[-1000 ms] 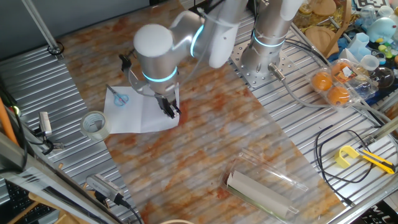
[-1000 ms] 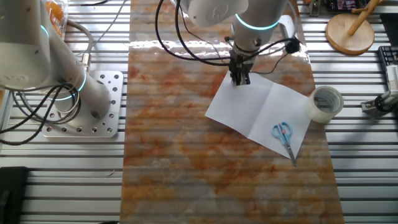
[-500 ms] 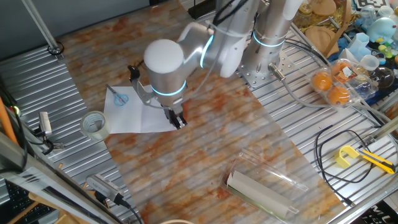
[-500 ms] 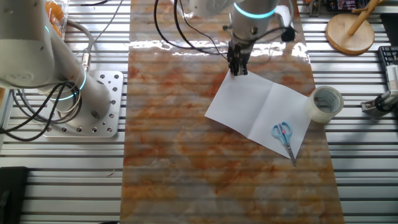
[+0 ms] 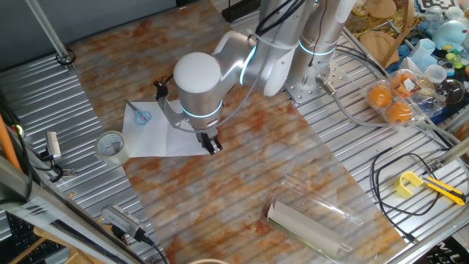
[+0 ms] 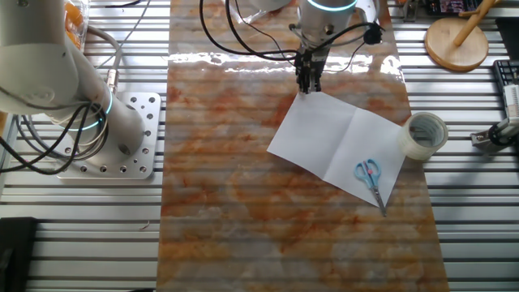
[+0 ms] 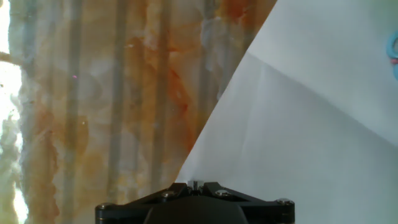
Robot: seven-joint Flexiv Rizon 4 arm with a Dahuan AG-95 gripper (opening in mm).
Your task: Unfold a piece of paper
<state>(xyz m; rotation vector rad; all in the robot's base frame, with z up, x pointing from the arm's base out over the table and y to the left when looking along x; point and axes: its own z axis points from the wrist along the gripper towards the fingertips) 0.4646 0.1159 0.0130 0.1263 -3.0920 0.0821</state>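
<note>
The piece of paper (image 5: 165, 132) lies open and flat on the marbled mat, white, with a middle crease; it also shows in the other fixed view (image 6: 340, 142) and the hand view (image 7: 298, 124). Blue-handled scissors (image 6: 369, 174) lie on its end near the tape. My gripper (image 5: 212, 145) stands upright at the paper's corner farthest from the scissors, also seen in the other fixed view (image 6: 306, 81). Its jaws are closed together just above the corner tip in the hand view (image 7: 194, 184). I see nothing lifted between them.
A roll of clear tape (image 6: 426, 134) sits beside the paper's scissors end. A grey-white roll in a clear plastic casing (image 5: 308, 220) lies near the mat's front. A second arm's base (image 6: 113, 122) stands beside the mat. Oranges (image 5: 388, 95) and cables lie at the side.
My gripper has slid from over the paper outward to its corner. The paper has stayed flat and has not shifted.
</note>
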